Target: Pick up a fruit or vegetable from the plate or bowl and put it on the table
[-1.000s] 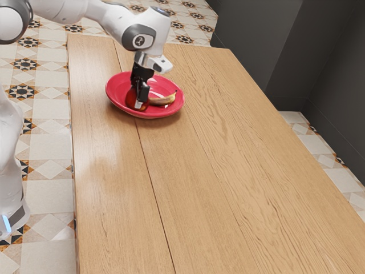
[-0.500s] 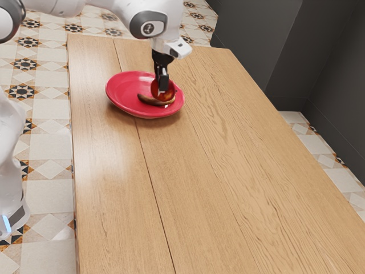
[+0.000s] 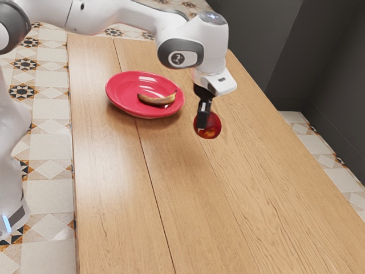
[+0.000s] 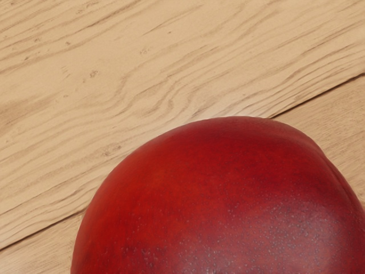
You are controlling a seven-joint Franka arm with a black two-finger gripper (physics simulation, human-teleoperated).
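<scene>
The claw was closed around a red nectarine, holding it above the counter. In the exterior view, taken as a clock face, the nectarine bulged out past the dark fingers toward five o'clock. It was off the plate, near the rim and apart from it, with bare wood below it.

The red plate lay at ten o'clock from the claw, resting on the counter's top. On it was a banana, browned along much of its length and yellower toward its three o'clock end. It lay from near the plate's middle out toward the three o'clock rim, curved, with its two ends turned up toward twelve.

The white arm came in from ten o'clock and bent down over the wood to the claw. Patterned floor tiles ran along the counter's nine o'clock side, and a dark grey cabinet stood beyond it toward one o'clock.

In the wrist view the nectarine was close under the hand, its skin deep red with orange-red patches, finely speckled and creased on one side. Behind it were wavy wood grain and a dark seam between boards.
</scene>
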